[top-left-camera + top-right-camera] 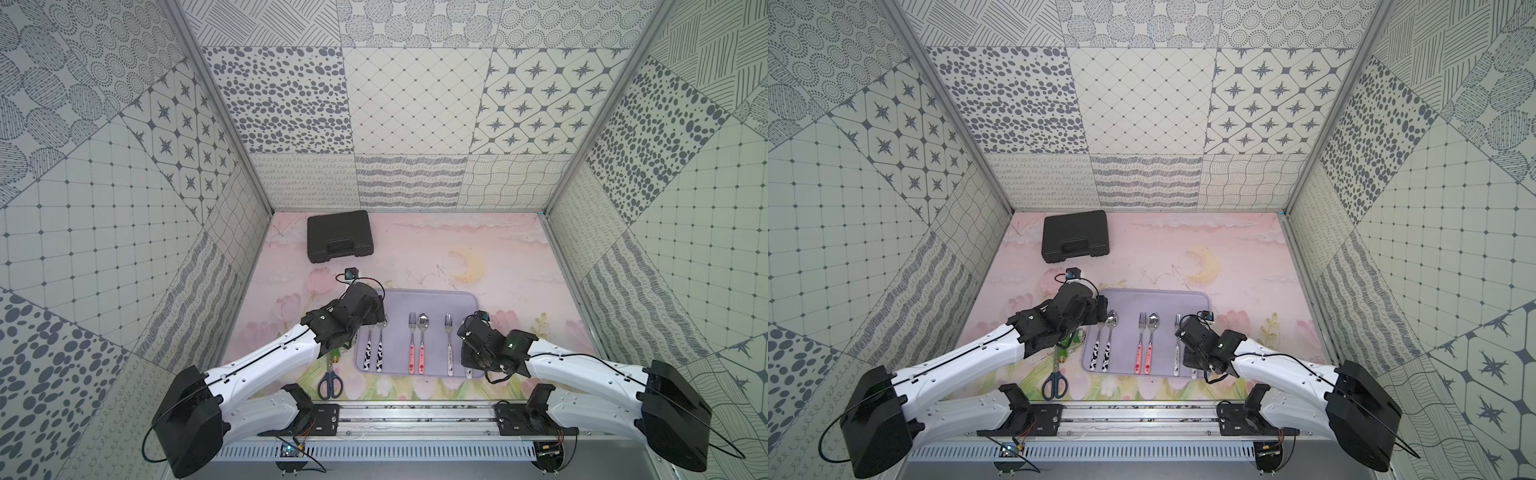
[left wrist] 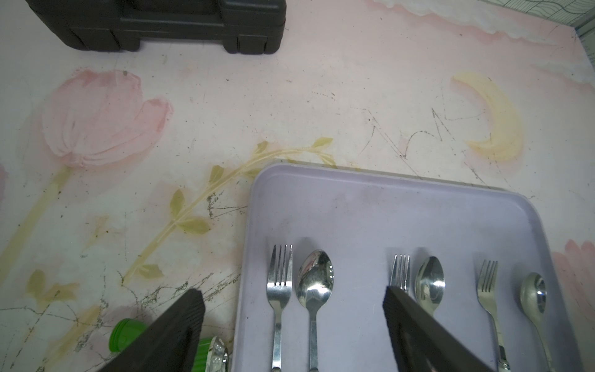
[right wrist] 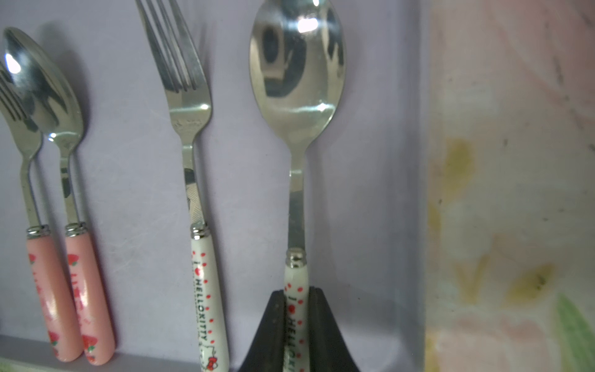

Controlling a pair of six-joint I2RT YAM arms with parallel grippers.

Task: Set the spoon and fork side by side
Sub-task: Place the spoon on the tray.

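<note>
The right gripper (image 3: pixel 296 298) is clamped on the white, red-dotted handle of the spoon (image 3: pixel 296 80), whose bowl points away from the fingers. The spoon lies along the right edge of the lilac tray (image 1: pixel 432 303); whether it rests on the tray or sits just above it cannot be told. The matching fork (image 3: pixel 190 106) lies just left of it, roughly parallel and not touching. A pink pair (image 3: pixel 85 290) sits mid-tray and a cow-print pair (image 1: pixel 379 355) at the left edge. The left gripper (image 2: pixel 291 299) hangs above that pair's heads, jaws spread wide and holding nothing. Scissors (image 1: pixel 330 382) and a black case (image 1: pixel 338 235) lie off the tray.
</note>
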